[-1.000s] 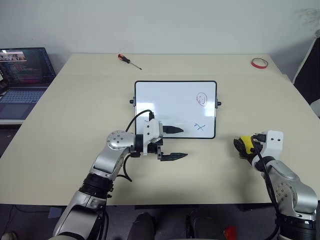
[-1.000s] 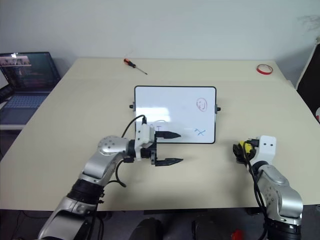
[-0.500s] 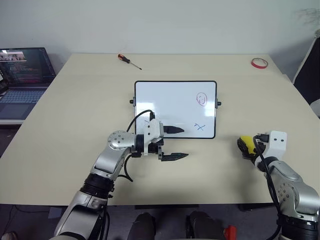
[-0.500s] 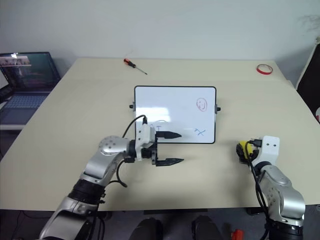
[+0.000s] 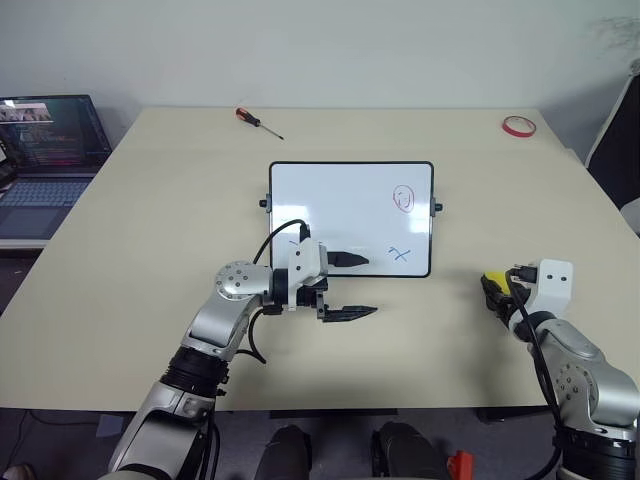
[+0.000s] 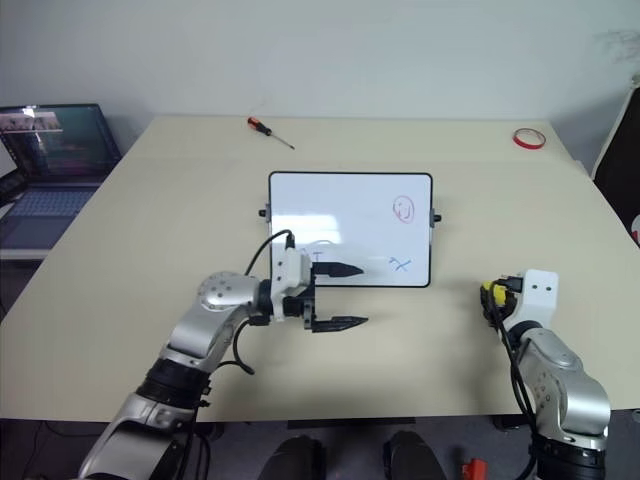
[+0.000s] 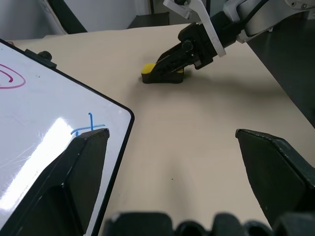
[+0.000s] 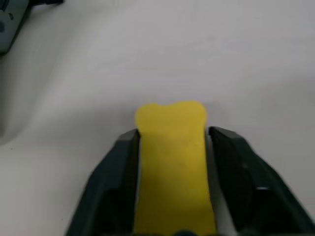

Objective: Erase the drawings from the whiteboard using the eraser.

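R gripper [image 8: 172, 196]: fingers are closing on the eraser [image 8: 171, 162] from both sides; one black finger [image 8: 110, 182] is beside each long face of the yellow block, thin gap visible at the right-hand finger. The block's far end sticks out past the fingertips and looks slightly dented at the middle. Seen from the L wrist view, the eraser [image 7: 160, 73] sits low at the table [image 5: 150, 220] surface between those fingers; contact w/ the table cannot be told.

L gripper [image 5: 345, 287]: fingers spread wide, nothing between them, pointing toward the robot's right. Far finger [image 5: 345, 261] lies over the near edge zone of the whiteboard [image 5: 340, 205]; near finger is off the board, above bare table. Whether the far finger touches the board cannot be told.

Whiteboard: flat on table, ahead of the L gripper, well apart from the R gripper, to its left and farther out. Drawings on it:
- red smiley face [image 5: 403, 197], near the board's right edge, beyond the L fingertips;
- blue X-like squiggle [image 5: 400, 254], near the board's near-right corner, just past the tip of the far L finger;
- blue scribble, partly hidden behind the L wrist; shape not readable.

Other items: screwdriver [image 5: 258, 122] and red tape ring [image 5: 518, 125] at the table's far edge, well apart from both grippers; laptop [image 5: 45, 160] off the table's left side.
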